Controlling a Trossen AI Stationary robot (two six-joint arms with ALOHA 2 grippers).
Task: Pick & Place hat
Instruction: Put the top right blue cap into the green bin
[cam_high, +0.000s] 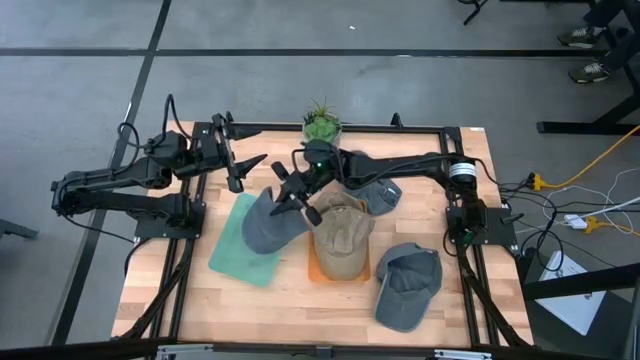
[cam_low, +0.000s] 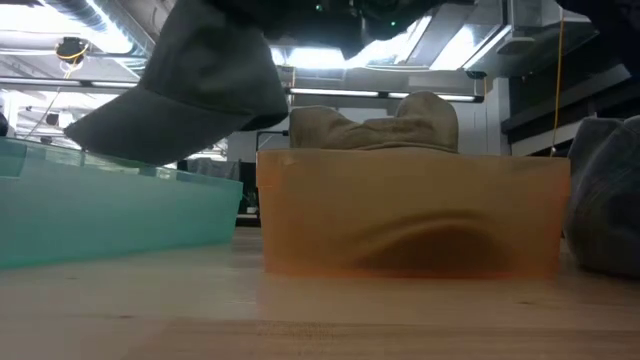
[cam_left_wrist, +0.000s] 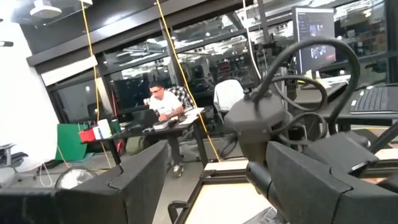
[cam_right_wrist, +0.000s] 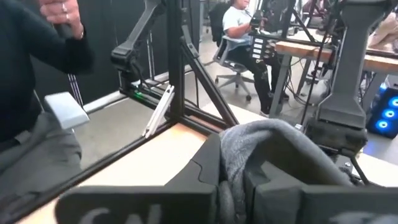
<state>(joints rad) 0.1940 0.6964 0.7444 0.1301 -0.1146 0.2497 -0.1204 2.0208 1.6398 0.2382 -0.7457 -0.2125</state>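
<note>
The right gripper (cam_high: 296, 203) is clenched on a grey cap (cam_high: 268, 224), pinching a fold of its cloth between the fingers — the right wrist view shows the fabric bunched up over them (cam_right_wrist: 273, 149). The arm reaches across from the right side so that the cap hangs above the back right part of the teal bin (cam_high: 240, 245); in the low view the cap (cam_low: 190, 85) is clear of the bin's wall (cam_low: 110, 205), brim tilted down toward it. That placement suggests the cap is meant for the teal bin and has yet to be let go. Beside it stands an orange bin (cam_low: 410, 215) with a tan hat (cam_high: 342, 235) already sitting in it, crown showing above the rim. Another grey cap (cam_high: 408, 285) lies on the table (cam_high: 300, 300) toward the front right, and a further one (cam_high: 378, 195) lies under the right arm, both probably waiting their turn. The left gripper (cam_high: 243, 168) is parked near the back left with its fingers spread — holding nothing. A small potted plant (cam_high: 321, 124) stands at the back edge.
</note>
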